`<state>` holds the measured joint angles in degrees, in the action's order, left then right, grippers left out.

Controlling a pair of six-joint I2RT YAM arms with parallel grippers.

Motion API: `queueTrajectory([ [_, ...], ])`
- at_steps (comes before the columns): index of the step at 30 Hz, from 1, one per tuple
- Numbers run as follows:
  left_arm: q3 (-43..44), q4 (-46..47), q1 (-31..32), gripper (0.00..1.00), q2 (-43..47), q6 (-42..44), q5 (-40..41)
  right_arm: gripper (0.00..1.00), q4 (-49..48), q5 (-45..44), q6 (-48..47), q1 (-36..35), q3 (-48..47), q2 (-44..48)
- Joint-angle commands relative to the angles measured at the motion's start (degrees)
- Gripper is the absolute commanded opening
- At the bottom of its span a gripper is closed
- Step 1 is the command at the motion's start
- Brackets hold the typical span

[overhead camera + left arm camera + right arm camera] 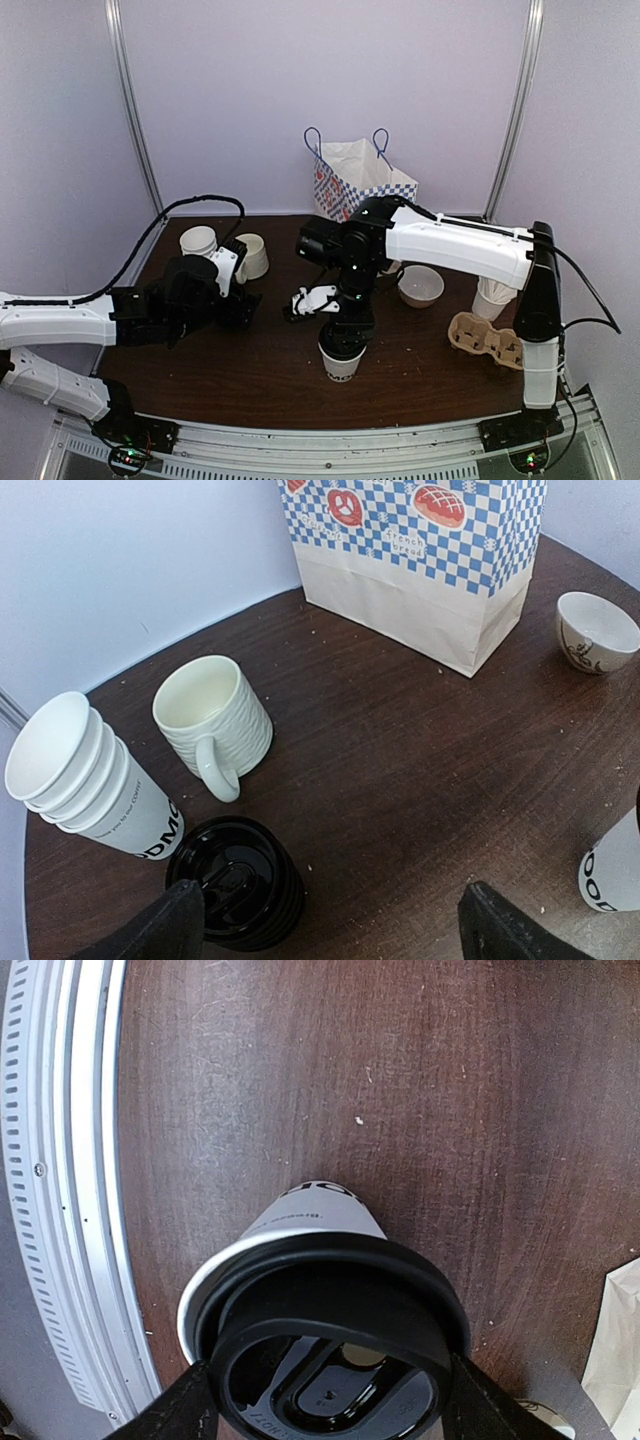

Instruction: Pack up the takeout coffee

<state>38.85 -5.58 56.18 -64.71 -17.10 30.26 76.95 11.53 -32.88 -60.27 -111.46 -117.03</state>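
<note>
The takeout coffee [342, 362] stands on the counter [250, 370] toward its near edge, directly under the right gripper [330, 1400]. That gripper's fingers [165, 1415] appear closed against either side of the black lid [330, 1360]. The lid looks skewed (a crescent of white rim shows on one side only), so lifting by the lid alone could pull it free and drop the cup. A harder squeeze lower down might buckle the soft paper wall. The left gripper [325, 930] hangs open and empty near a stack of spare lids [235, 880], well apart from the paper bag [420, 570].
</note>
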Motion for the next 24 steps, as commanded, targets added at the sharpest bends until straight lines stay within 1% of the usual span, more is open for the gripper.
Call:
queueTrajectory([
  [1, -0.71, 2.79, -0.57, 0.92, 0.41, -0.87, 0.42, 0.74, 1.54, -0.72, -0.23, -0.79, -1.18, -0.97],
  [7, -0.6, 2.94, -0.55, 0.92, 0.29, -0.86, 0.28, 0.75, 1.7, -0.17, -0.32, -1.08, -1.14, -0.34],
  [24, 0.77, 2.43, -1.02, 0.92, -0.86, -0.48, -0.7, 0.75, 1.37, -2.55, -0.27, -1.95, -0.78, 2.78],
])
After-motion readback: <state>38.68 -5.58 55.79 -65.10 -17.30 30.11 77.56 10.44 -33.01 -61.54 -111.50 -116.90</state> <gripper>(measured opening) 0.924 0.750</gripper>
